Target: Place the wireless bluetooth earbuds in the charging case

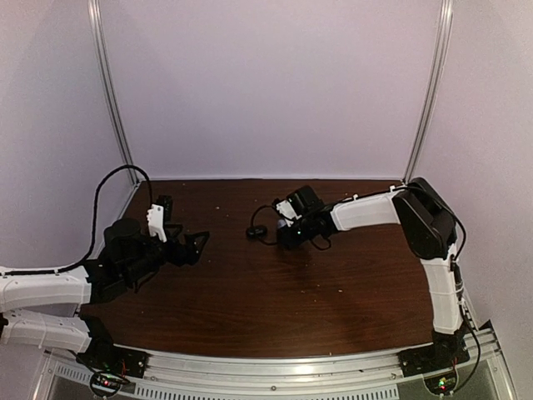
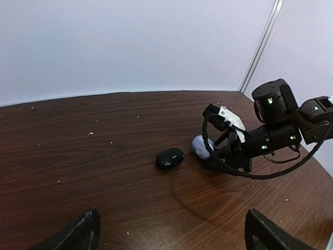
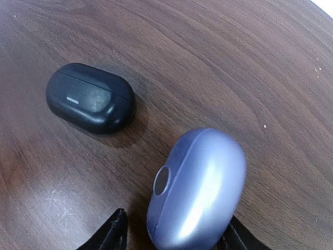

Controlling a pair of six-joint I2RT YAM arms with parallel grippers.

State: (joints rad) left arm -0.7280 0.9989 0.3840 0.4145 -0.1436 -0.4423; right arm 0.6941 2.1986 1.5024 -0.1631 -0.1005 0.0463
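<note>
Two oval cases lie on the bench (image 1: 333,292), near each other but not touching. One is a black case (image 3: 91,98), shut and lying on its own. The other is the grey-blue charging case (image 3: 200,187), lid closed, sitting between the right fingers (image 3: 115,234). These stand parted on either side of it, with a dark gap on one side, so they are not clamping it. The left fingers (image 2: 83,232) are spread wide over bare wood, well apart from both cases. Pale crumbs (image 2: 91,133) speckle the bench
</note>
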